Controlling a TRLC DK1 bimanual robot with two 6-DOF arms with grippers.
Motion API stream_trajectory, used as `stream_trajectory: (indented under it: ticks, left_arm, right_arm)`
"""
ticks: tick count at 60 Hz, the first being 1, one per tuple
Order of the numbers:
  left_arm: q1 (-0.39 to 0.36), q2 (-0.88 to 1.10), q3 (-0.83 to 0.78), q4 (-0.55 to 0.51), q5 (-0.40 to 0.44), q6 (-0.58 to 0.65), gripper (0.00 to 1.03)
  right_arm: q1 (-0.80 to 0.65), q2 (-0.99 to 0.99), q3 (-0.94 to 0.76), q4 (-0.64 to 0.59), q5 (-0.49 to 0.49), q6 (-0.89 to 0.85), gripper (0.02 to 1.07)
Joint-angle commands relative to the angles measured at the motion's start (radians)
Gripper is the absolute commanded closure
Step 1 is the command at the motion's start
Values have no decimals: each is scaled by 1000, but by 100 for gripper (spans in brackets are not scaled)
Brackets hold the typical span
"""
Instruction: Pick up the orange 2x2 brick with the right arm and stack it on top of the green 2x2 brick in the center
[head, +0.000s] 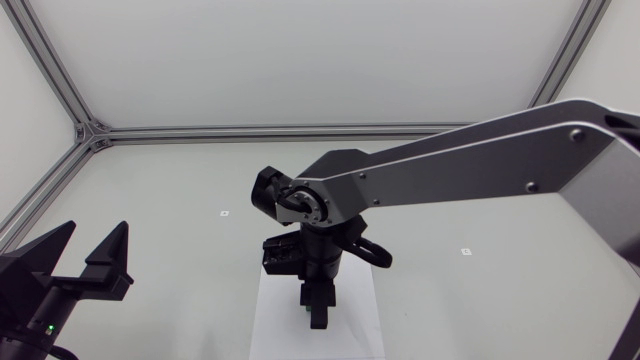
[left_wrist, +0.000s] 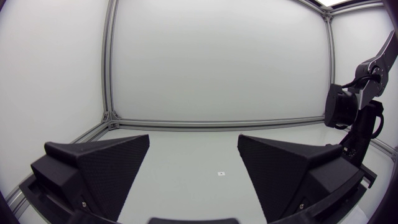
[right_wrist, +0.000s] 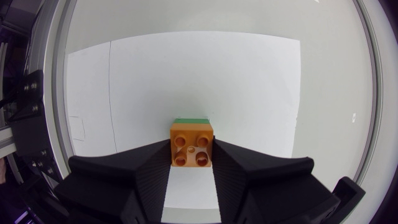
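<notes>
We've got a plain white table (head: 170, 200) with a white sheet (head: 365, 325) laid at its middle and two tiny marks (head: 225, 213) on the bare part. Of our two grippers, the left gripper (head: 93, 235) sits over at the left with its fingers (head: 110, 255) spread wide. Above the sheet, the right gripper (right_wrist: 191, 155) pinches the one orange brick (right_wrist: 191, 140) from both sides, studs up, with the one green brick (right_wrist: 191, 120) peeking out just beyond it.
</notes>
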Motion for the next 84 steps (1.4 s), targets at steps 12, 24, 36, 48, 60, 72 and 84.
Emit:
stream_trajectory:
  ticks: [12, 24, 36, 48, 60, 72, 84]
  left_arm:
    - [5, -8, -41, -15, 4, 13, 4]
    - [5, -8, -41, -15, 4, 13, 4]
    - [5, -8, -41, -15, 4, 13, 4]
    - [5, -8, -41, -13, 4, 13, 4]
    - [5, -8, -41, -15, 4, 13, 4]
    - [5, -8, -41, -13, 4, 13, 4]
    - [5, -8, -41, -15, 4, 13, 4]
  right_arm:
    - [11, 71, -55, 3, -20, 8, 70]
    - [11, 67, -56, 3, -19, 8, 59]
    - [12, 67, -60, 8, -19, 8, 58]
    - [8, 67, -58, 13, -16, 8, 58]
    - [6, 56, -52, 17, -16, 8, 70]
    - [6, 22, -50, 37, -20, 13, 87]
    - [9, 7, -58, 57, -13, 17, 88]
